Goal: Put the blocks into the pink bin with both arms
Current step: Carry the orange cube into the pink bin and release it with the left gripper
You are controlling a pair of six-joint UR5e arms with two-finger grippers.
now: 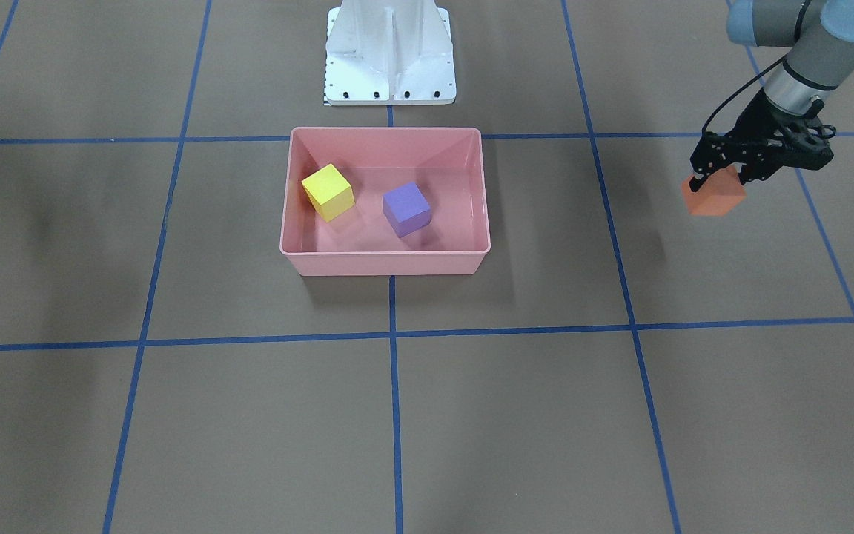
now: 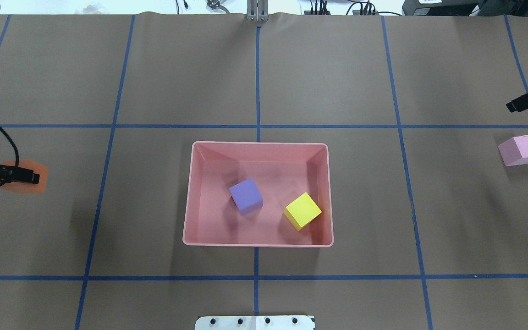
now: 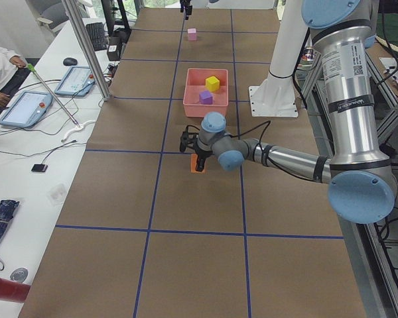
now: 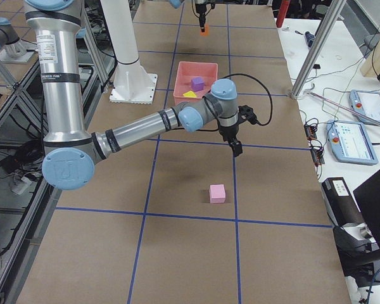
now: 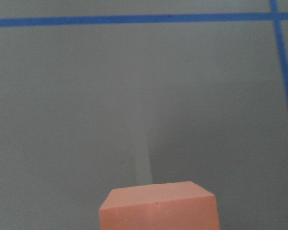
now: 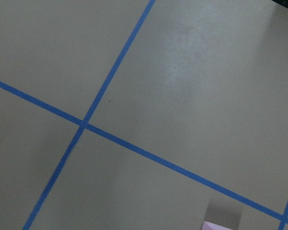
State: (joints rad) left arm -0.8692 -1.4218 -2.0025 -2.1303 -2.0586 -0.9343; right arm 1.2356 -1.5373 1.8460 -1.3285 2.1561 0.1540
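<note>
The pink bin (image 1: 386,133) (image 2: 259,145) stands mid-table and holds the yellow block (image 2: 302,211) and the purple block (image 2: 246,196). My left gripper (image 1: 720,182) (image 2: 28,176) is far to the bin's left, with its fingers closed on the sides of the orange block (image 1: 712,199), well above the table. The left wrist view shows that block (image 5: 158,208) close at the bottom. The light pink block (image 2: 520,150) (image 4: 217,193) lies alone on the far right. My right gripper (image 2: 526,75) hangs above the table beyond it, empty, its fingers apart.
The white base pedestal (image 1: 390,52) stands just behind the bin on the robot's side. Blue tape lines grid the brown table. A desk with tablets (image 3: 26,109) and aluminium posts (image 3: 86,46) runs along the far side of the table.
</note>
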